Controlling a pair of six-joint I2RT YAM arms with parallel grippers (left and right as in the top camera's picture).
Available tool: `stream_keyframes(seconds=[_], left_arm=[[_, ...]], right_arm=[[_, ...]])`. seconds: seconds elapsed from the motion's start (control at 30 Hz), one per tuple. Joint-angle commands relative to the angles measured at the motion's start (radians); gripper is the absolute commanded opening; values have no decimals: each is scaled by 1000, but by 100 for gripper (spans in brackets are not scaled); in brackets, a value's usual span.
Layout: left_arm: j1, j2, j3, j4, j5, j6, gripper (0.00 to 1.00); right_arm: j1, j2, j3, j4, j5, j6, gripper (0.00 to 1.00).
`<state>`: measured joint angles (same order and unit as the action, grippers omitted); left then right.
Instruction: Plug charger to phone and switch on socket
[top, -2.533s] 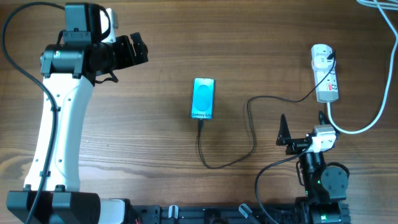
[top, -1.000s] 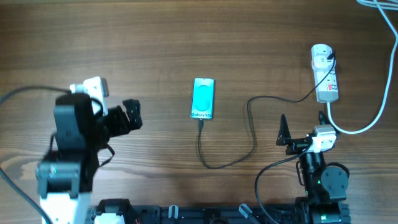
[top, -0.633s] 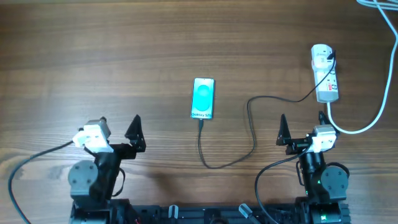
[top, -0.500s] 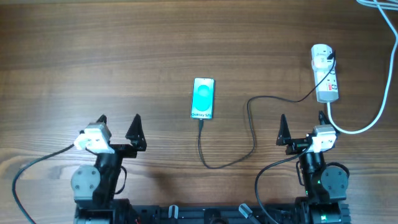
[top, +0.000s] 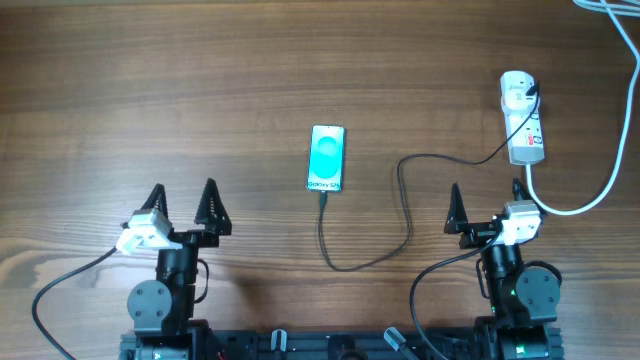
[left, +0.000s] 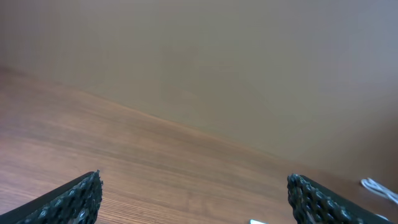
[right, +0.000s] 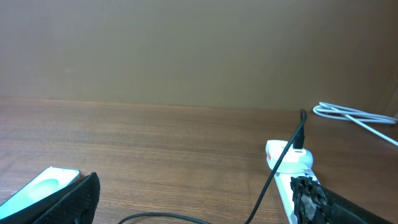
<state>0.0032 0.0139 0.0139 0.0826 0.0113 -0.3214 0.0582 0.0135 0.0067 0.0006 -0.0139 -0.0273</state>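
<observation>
The phone (top: 327, 158) lies flat mid-table with its cyan screen lit; the right wrist view catches it at lower left (right: 37, 190). The charger's thin black cable (top: 404, 200) runs from the phone's lower edge, loops toward me, then climbs to a black plug in the white socket (top: 522, 118). Whether the connector sits inside the phone I cannot tell. The socket (right: 287, 159) and cable (right: 280, 168) also show ahead of the right fingers. My left gripper (top: 183, 190) (left: 194, 180) stands open at near left, over bare wood. My right gripper (top: 486, 192) (right: 199, 183) is open, just short of the socket.
A thick white cord (top: 605, 190) leaves the socket's near end and curves up along the right table edge (right: 354, 115). Both arm bases sit at the near edge, each with a black lead trailing from it. Brown wood lies between the left gripper and the phone.
The left arm has swung down from the far left of the table and folded back to the near edge, its jaws open throughout. The right arm, phone and cable have not moved.
</observation>
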Motion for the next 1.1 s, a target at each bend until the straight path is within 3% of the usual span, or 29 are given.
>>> stream_keyframes(seconds=[0.0, 0.1, 0.3, 1.07], left_arm=[[8, -11, -8, -40, -78, -26, 100], [8, -11, -8, -151, -77, 0, 100], [8, -11, -8, -159, -19, 218, 100], [8, -11, -8, -161, -20, 345, 100]], right_arm=[[4, -9, -2, 5, 14, 8, 100], [4, -9, -2, 5, 14, 8, 100], [4, -9, -2, 5, 14, 8, 100], [4, -9, -2, 5, 14, 8, 100]])
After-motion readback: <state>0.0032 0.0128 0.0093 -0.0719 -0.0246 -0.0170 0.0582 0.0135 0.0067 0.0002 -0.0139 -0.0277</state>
